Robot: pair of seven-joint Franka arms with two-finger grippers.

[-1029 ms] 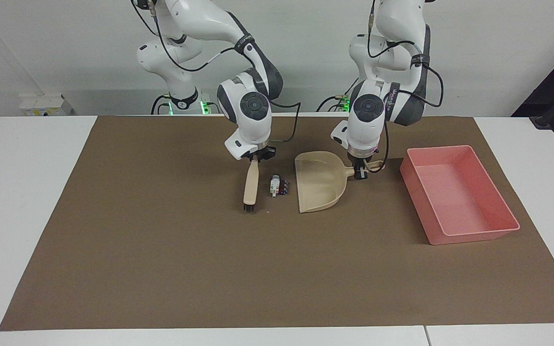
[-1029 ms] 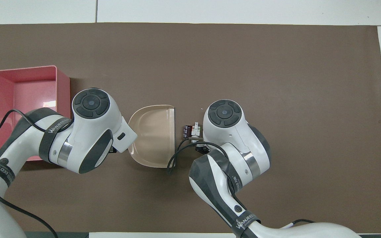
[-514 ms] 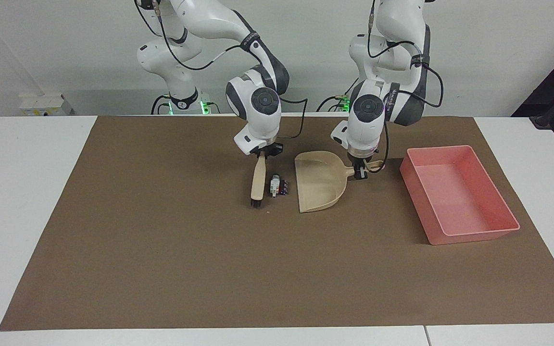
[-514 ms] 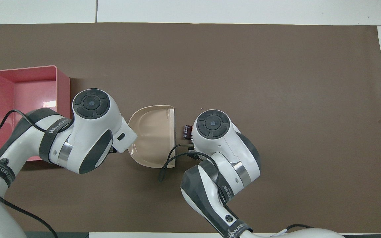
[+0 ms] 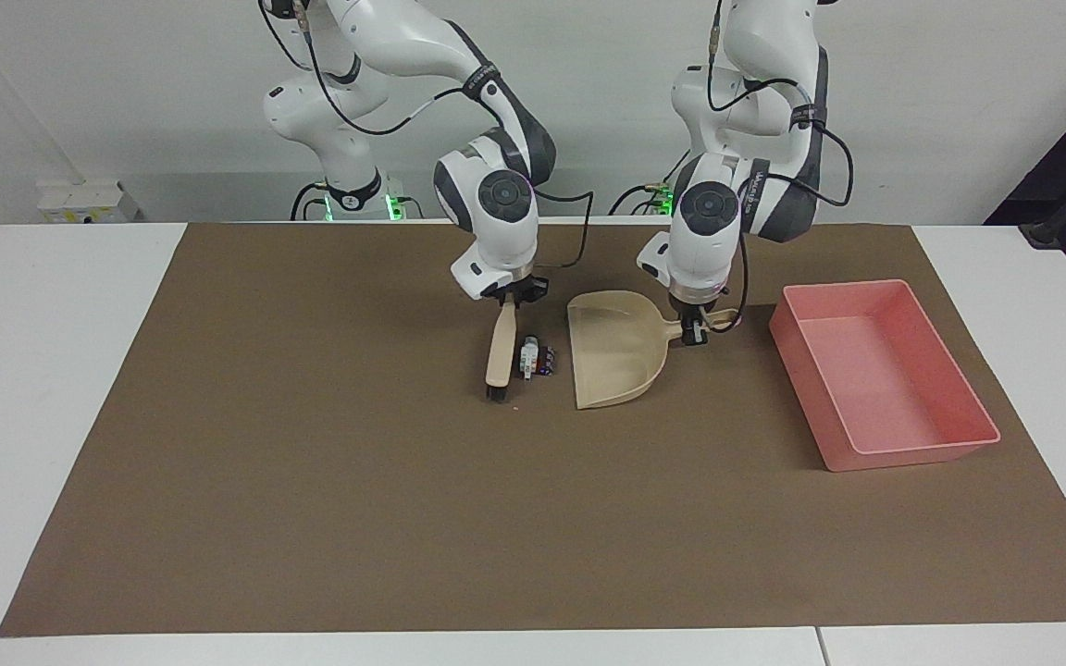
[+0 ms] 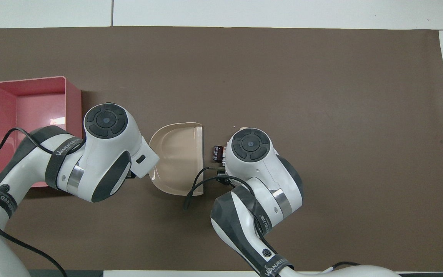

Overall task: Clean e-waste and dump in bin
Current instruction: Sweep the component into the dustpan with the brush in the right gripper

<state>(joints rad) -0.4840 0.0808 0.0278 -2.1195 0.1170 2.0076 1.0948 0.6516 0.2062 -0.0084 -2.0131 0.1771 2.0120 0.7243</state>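
Clamping the brush [image 5: 500, 355] at its handle top, the right tool [image 5: 509, 298] has slid its bristles up against the e-waste [image 5: 534, 358] at frame centre, while the left tool [image 5: 695, 331] pins the dustpan [image 5: 614, 361] handle, mouth facing the parts, bin [image 5: 880, 374] waiting at right.

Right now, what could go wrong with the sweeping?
The brush, held by the right end effector, sits right beside the e-waste; a fast sweep might flick the tiny parts past the dustpan. The left end effector grips only the dustpan's handle, so the pan could swivel.
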